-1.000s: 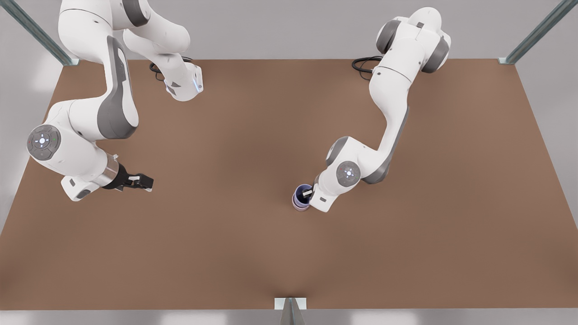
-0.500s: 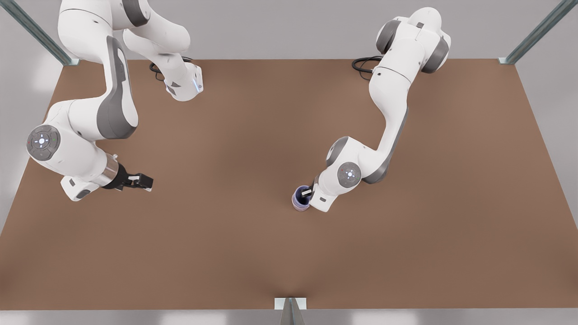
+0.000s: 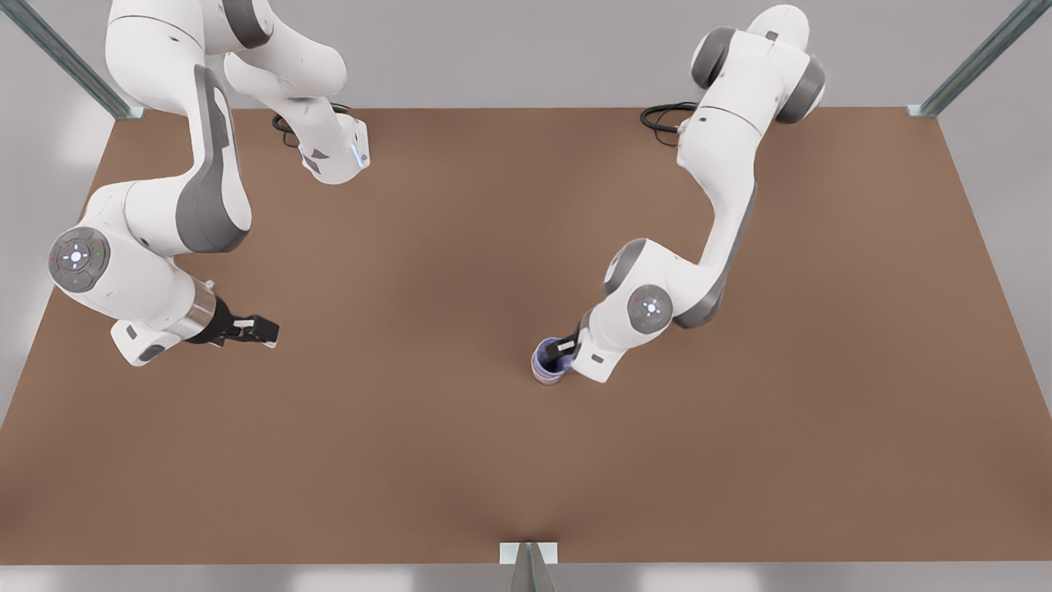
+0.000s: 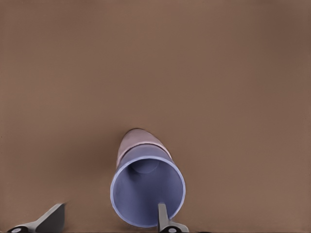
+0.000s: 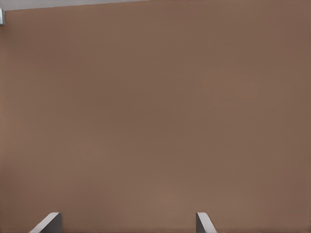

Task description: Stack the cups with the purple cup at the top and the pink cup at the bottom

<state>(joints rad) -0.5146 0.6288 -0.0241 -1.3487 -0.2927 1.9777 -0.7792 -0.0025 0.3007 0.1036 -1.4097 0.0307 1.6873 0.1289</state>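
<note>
Front view: purple cup nested in pink cup, lower centre of the bench; stack judged done. Left claw spread, one finger inside the rim; release and withdrawal left. Right claw spread, waiting, left of frame.

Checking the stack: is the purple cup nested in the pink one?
Yes: purple cup sits upright inside pink cup, whose wall shows beneath.

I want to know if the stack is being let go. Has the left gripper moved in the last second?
Yes. The left gripper has shifted slightly toward the front view's right, away from the purple cup nested in the pink cup, which stayed put.
</note>
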